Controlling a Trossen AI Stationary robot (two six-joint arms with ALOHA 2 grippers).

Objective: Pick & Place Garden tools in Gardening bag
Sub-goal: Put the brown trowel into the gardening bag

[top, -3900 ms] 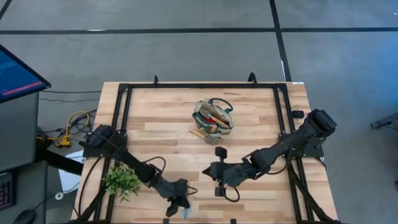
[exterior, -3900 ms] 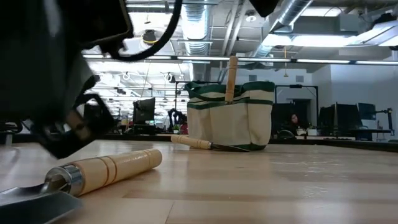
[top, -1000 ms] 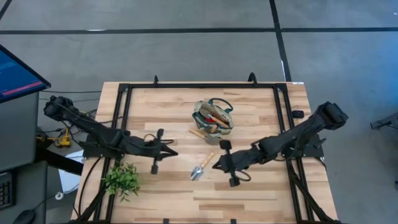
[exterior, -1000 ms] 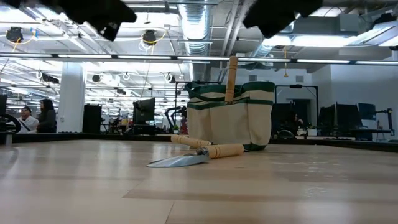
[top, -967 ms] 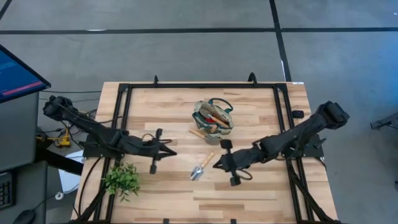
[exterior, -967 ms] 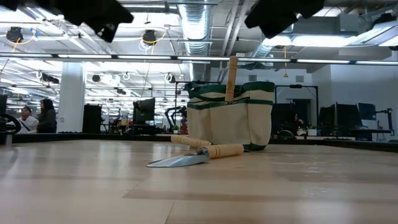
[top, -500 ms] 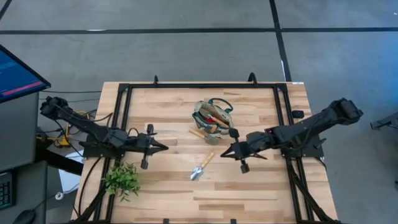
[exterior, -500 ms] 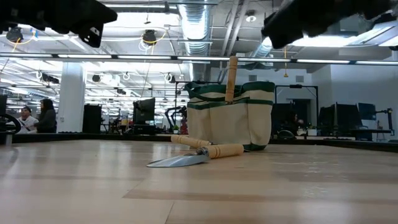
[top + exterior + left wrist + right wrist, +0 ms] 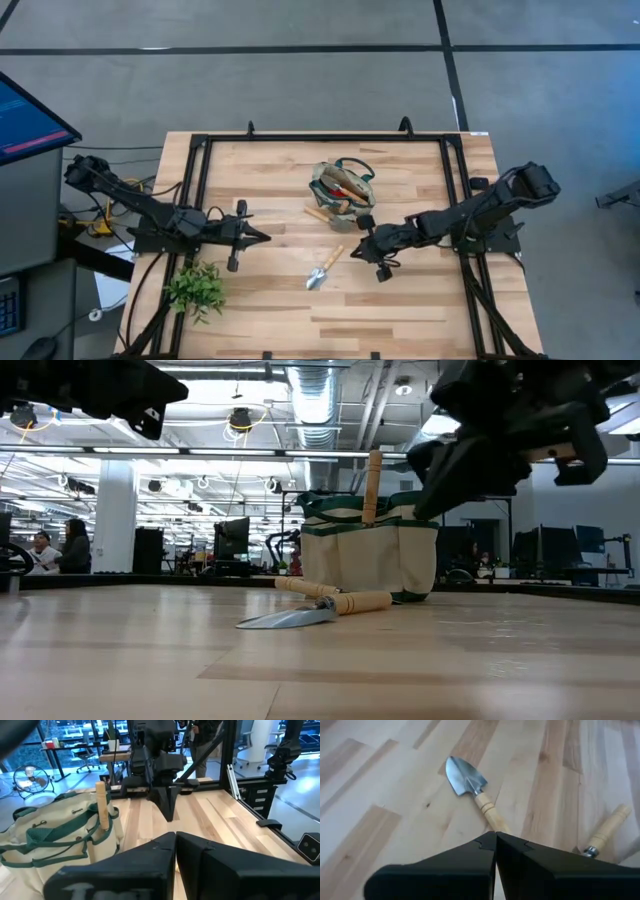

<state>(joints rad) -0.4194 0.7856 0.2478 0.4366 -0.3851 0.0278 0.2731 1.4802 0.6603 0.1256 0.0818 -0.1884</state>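
Wooden tabletop (image 9: pixel 400 310) carries a silver trowel (image 9: pixel 322 268) lying flat, just in front of the gardening bag (image 9: pixel 343 192); a second tool (image 9: pixel 318 214) lies at the bag's base. Right gripper (image 9: pixel 357 246) hovers beside the trowel's handle, fingers together. Left gripper (image 9: pixel 262 237) waits well apart, fingers together.

Beige fabric with dark green trim is noted on the gardening bag (image 9: pixel 344 189). A silver blade and pale wooden handle are recorded on the trowel (image 9: pixel 322 268). The desk (image 9: pixel 270 310) is light-striped wood.
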